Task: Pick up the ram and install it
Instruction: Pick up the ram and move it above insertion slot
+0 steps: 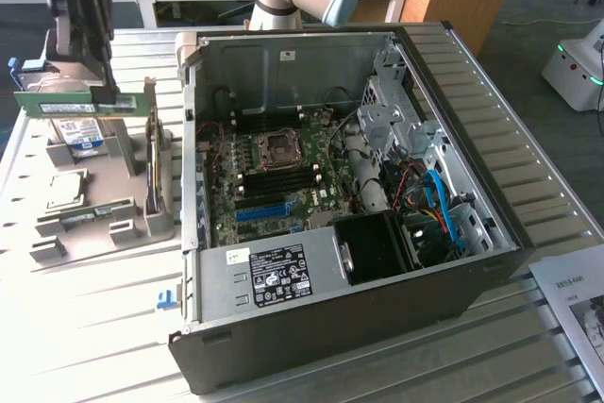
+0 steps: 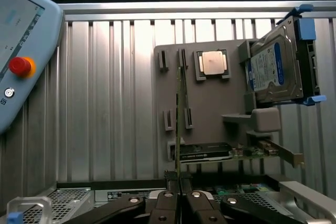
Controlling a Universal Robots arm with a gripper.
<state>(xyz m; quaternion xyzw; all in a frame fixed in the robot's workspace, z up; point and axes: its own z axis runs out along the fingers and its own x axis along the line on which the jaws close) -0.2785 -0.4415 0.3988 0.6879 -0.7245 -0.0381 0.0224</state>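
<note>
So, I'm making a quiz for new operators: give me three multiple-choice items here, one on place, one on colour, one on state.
1. Where is the ram? A above the grey tray; B in a motherboard slot; C on the floor.
2. Hard drive label colour? A red; B blue; C yellow.
3. The gripper is: A open; B shut on nothing; C shut on the ram.
Answers: 1 A, it hangs over the tray; 2 B, blue shows on the label; 3 C, it clamps the stick.

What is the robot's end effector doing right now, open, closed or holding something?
End effector: closed, holding the ram.
</note>
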